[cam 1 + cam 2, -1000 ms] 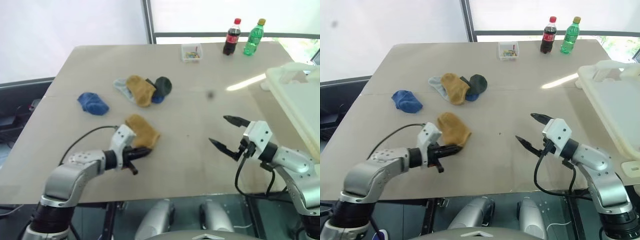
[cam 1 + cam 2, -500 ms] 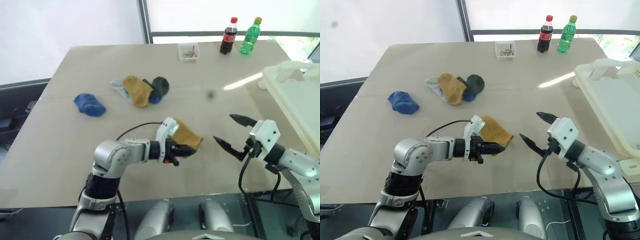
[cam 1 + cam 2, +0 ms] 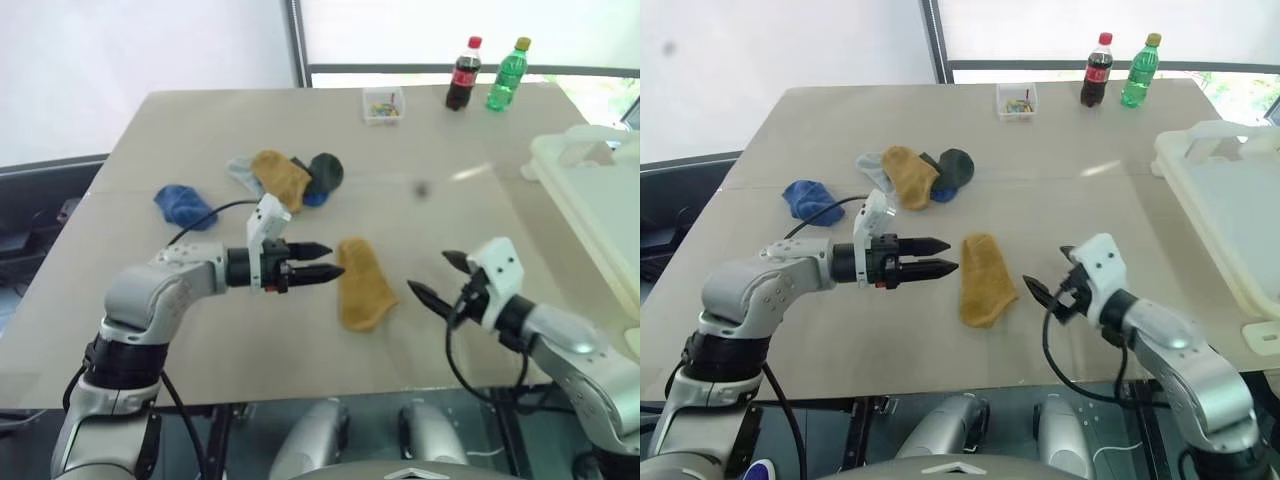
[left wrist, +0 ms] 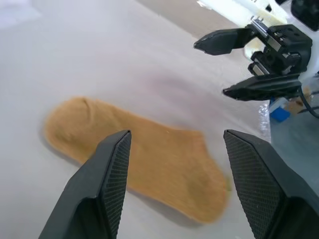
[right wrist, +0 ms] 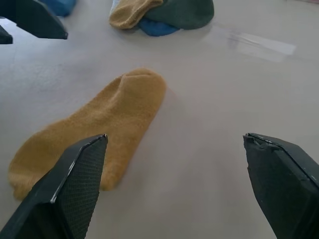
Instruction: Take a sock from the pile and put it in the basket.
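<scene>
One mustard sock [image 3: 360, 282] lies flat on the table between my two grippers, touched by neither. My left gripper [image 3: 320, 272] hovers just left of it, open and empty, its fingers [image 4: 107, 189] pointing at the sock [image 4: 134, 154]. From the right, my right gripper [image 3: 428, 275] faces the sock [image 5: 94, 129] with its jaws wide open and empty. The pile [image 3: 290, 178] of mustard, grey, blue and dark green socks sits further back. A lone blue sock [image 3: 183, 205] lies to the pile's left. The cream basket [image 3: 590, 190] stands at the table's right edge.
A small clear box [image 3: 383, 104] of coloured bits and two bottles, one cola [image 3: 462, 75] and one green [image 3: 508, 76], stand along the far edge. A black cable loops off my left wrist over the table.
My left gripper carried the mustard sock to the right, opened and let it go. The sock now lies flat between the grippers. The left gripper has drawn back and risen.
</scene>
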`<state>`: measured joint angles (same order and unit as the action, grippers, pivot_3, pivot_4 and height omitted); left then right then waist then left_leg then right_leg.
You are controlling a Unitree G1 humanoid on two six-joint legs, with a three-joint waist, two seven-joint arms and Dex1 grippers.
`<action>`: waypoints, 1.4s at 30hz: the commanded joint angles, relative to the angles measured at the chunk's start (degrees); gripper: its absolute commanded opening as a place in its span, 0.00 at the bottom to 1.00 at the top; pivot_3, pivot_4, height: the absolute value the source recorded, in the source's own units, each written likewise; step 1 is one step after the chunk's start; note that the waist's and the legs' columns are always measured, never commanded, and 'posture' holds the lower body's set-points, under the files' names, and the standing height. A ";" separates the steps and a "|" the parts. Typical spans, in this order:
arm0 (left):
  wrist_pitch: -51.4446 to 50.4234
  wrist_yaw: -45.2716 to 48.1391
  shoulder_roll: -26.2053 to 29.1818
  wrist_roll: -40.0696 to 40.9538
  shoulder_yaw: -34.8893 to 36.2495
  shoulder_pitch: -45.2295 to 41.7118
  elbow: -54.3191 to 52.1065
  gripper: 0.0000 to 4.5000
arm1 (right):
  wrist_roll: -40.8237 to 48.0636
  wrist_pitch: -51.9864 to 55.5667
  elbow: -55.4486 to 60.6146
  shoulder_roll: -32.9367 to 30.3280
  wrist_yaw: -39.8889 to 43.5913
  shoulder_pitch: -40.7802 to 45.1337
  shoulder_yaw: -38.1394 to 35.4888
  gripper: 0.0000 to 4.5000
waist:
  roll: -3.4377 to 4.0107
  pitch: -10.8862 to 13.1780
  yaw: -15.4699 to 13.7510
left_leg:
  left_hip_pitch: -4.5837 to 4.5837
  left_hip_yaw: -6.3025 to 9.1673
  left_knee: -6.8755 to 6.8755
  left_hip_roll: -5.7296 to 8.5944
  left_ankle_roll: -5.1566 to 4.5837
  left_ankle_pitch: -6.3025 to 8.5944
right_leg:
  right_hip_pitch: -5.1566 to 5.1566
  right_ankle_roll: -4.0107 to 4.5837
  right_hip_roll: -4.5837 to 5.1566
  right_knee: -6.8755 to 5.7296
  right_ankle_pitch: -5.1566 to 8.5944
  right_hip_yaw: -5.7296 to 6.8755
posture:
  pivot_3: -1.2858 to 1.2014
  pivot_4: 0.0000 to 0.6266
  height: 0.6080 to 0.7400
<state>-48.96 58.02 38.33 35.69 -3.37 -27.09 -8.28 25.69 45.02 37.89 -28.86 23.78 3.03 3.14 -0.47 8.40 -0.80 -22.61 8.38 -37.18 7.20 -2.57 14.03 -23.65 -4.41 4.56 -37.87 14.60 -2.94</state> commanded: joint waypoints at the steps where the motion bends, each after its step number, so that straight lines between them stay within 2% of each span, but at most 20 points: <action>1: 8.26 -0.60 -2.31 -6.77 -2.78 -3.50 8.94 0.70 | -2.46 -0.85 -0.72 -0.45 1.45 2.85 5.57 1.00 | 0.00 0.00 0.01 | -0.04 0.01 0.01 0.00 0.00 0.00 | -0.04 0.00 -0.01 0.01 0.00 0.00 | 0.52 0.24 1.00; 9: 16.12 1.67 -0.96 -11.62 -1.61 -3.26 15.98 0.70 | -6.91 -3.97 -7.99 -1.60 6.96 5.92 14.52 1.00 | -0.04 0.02 0.65 | -0.19 -0.01 -0.01 0.00 0.00 -0.01 | -0.18 0.00 -0.02 0.02 0.00 -0.04 | 0.52 0.24 1.00; 12: 16.55 1.60 -0.44 -11.33 -0.22 -2.57 16.17 0.71 | -9.85 -6.32 -11.90 -1.64 7.66 6.49 16.68 0.81 | -0.04 0.02 0.83 | -0.17 0.00 -0.03 0.00 0.00 -0.01 | -0.18 -0.01 -0.02 -0.03 0.00 -0.02 | 0.52 0.24 1.00; 14: 16.55 1.49 -0.11 -11.31 0.60 -1.69 15.69 0.71 | -11.57 -9.15 -13.97 -1.65 8.65 6.50 17.65 0.58 | -0.05 0.02 1.00 | -0.15 0.01 -0.03 0.00 0.00 -0.01 | -0.18 0.00 -0.02 -0.04 0.00 -0.01 | 0.52 0.24 1.00; 15: 16.59 1.48 0.06 -11.27 0.94 -1.08 15.34 0.71 | -11.93 -10.65 -14.66 -1.64 9.40 6.52 17.77 0.51 | -0.05 0.02 1.17 | -0.15 0.02 -0.03 0.00 0.00 -0.01 | -0.18 -0.01 -0.03 -0.04 0.00 0.00 | 0.52 0.24 1.00; 16: 16.65 1.42 0.17 -11.26 1.18 -0.53 14.98 0.71 | -12.06 -12.00 -15.14 -1.68 10.20 6.46 17.77 0.38 | -0.05 0.02 1.20 | -0.14 0.02 -0.03 0.00 0.00 -0.01 | -0.17 -0.01 -0.03 -0.04 0.00 -0.01 | 0.52 0.24 1.00; 17: 16.73 1.33 0.24 -11.22 1.42 0.00 14.69 0.71 | -12.16 -13.88 -15.33 -2.13 11.60 6.42 17.85 0.34 | -0.05 0.02 1.28 | -0.13 0.01 -0.03 0.00 0.00 -0.01 | -0.17 -0.01 -0.03 -0.04 0.00 -0.01 | 0.52 0.24 1.00; 18: 16.62 1.22 0.27 -11.09 1.65 0.48 14.27 0.71 | -12.36 -16.13 -15.40 -3.00 13.43 6.22 17.97 0.20 | -0.05 0.02 1.36 | -0.13 0.01 -0.04 0.00 0.00 -0.01 | -0.17 -0.01 -0.02 -0.04 -0.01 -0.01 | 0.52 0.24 1.00; 20: 16.48 0.99 0.33 -10.99 2.16 1.62 13.35 0.71 | -14.05 -22.55 -16.08 -7.21 19.41 5.61 18.89 0.01 | -0.05 0.02 1.36 | -0.12 0.01 -0.06 0.00 -0.01 0.00 | -0.17 -0.02 -0.03 -0.05 -0.01 -0.01 | 0.52 0.24 1.00; 25: 16.27 0.63 0.56 -10.71 3.40 3.95 11.37 0.71 | -17.45 -41.79 -24.02 -17.50 34.76 6.70 19.02 0.01 | -0.07 0.01 1.33 | -0.13 0.05 -0.11 0.05 -0.01 0.00 | -0.12 -0.02 0.00 -0.02 -0.01 0.06 | 0.52 0.24 1.00; 29: 15.84 0.17 0.82 -9.92 4.81 6.20 8.64 0.71 | -20.61 -63.22 -38.40 -22.98 49.10 14.54 20.22 0.01 | -0.07 0.01 1.55 | -0.05 0.02 -0.10 0.05 -0.01 0.00 | -0.06 -0.02 0.00 -0.04 -0.01 0.04 | 0.52 0.24 1.00; 33: 14.76 0.47 1.45 -8.73 5.92 8.77 5.11 0.71 | -22.78 -81.71 -55.88 -20.07 57.81 26.54 22.82 0.01 | -0.13 0.05 1.83 | 0.15 -0.02 -0.08 0.02 -0.01 0.00 | 0.10 -0.03 -0.01 -0.03 -0.01 0.01 | 0.52 0.24 1.00; 37: 12.89 0.08 1.53 -6.83 6.82 10.65 0.82 0.71 | -27.58 -97.02 -74.90 -12.64 58.52 39.13 25.10 0.01 | -0.24 0.13 1.94 | 0.20 -0.03 -0.06 -0.08 0.00 0.00 | 0.09 -0.01 -0.10 -0.08 -0.02 -0.01 | 0.52 0.24 1.00; 39: 11.79 -1.43 0.65 -6.66 6.08 10.82 -1.01 0.71 | -30.52 -97.86 -81.03 -9.66 56.73 43.26 25.72 0.01 | -0.28 0.12 2.06 | 0.19 -0.02 -0.06 -0.08 0.01 -0.01 | 0.09 0.01 -0.10 -0.08 -0.03 0.00 | 0.52 0.24 1.00; 41: 9.99 -3.49 -0.66 -6.56 5.08 10.87 -2.66 0.71 | -29.54 -89.98 -83.31 -8.05 60.20 45.12 25.80 0.01 | -0.31 0.11 2.14 | 0.28 -0.10 -0.06 -0.10 0.01 -0.01 | 0.12 0.13 -0.17 -0.09 -0.11 -0.11 | 0.52 0.24 1.00; 42: 8.96 -4.63 -1.28 -6.60 4.58 10.80 -3.09 0.71 | -29.00 -89.12 -83.99 -7.38 60.42 45.47 25.35 0.08 | -0.33 0.10 2.05 | 0.29 -0.09 -0.06 -0.12 0.02 -0.01 | 0.14 0.14 -0.18 -0.09 -0.11 -0.08 | 0.52 0.24 1.00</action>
<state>-38.25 55.56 37.62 28.41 1.47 -15.95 -8.68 -2.42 -47.98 -43.24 -37.05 82.64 48.65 28.36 -0.81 8.50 1.25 -22.31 8.30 -37.25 7.06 -2.56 14.02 -23.51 -4.26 4.36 -37.96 14.48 -3.02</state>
